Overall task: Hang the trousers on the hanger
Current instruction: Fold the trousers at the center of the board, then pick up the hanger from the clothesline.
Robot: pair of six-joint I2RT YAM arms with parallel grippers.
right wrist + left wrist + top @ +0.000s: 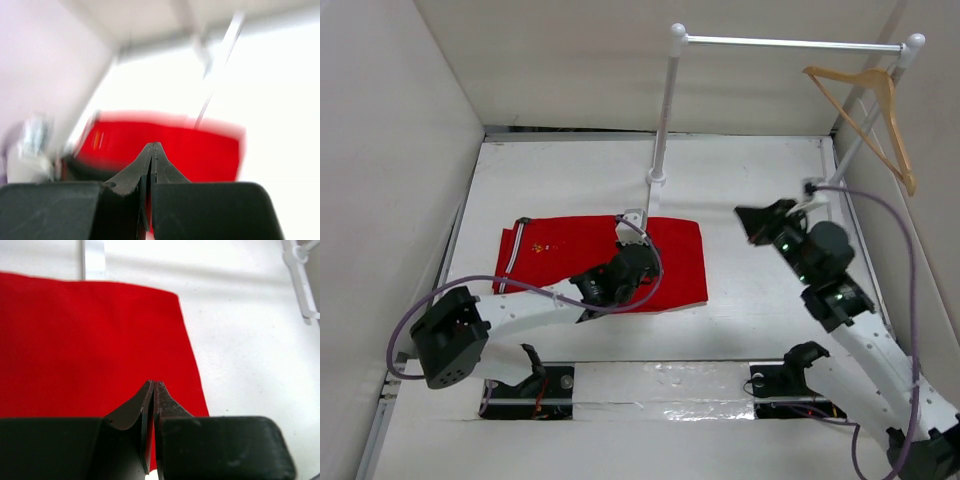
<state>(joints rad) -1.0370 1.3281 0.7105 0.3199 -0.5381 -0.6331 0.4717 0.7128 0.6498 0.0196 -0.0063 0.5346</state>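
The red trousers (672, 262) lie folded flat on the white table, white stripes at their left end. They also show in the left wrist view (90, 340) and, blurred, in the right wrist view (200, 145). The tan wooden hanger (880, 110) hangs at the right end of the rail. My left gripper (632, 222) is shut and empty, over the right part of the trousers (153, 385). My right gripper (752, 222) is shut and empty, above the table right of the trousers, its tips pointing toward them (153, 146).
The white clothes rail (790, 42) stands at the back on two posts; its left post (663, 120) rises just behind the trousers. White walls enclose the table on the left, back and right.
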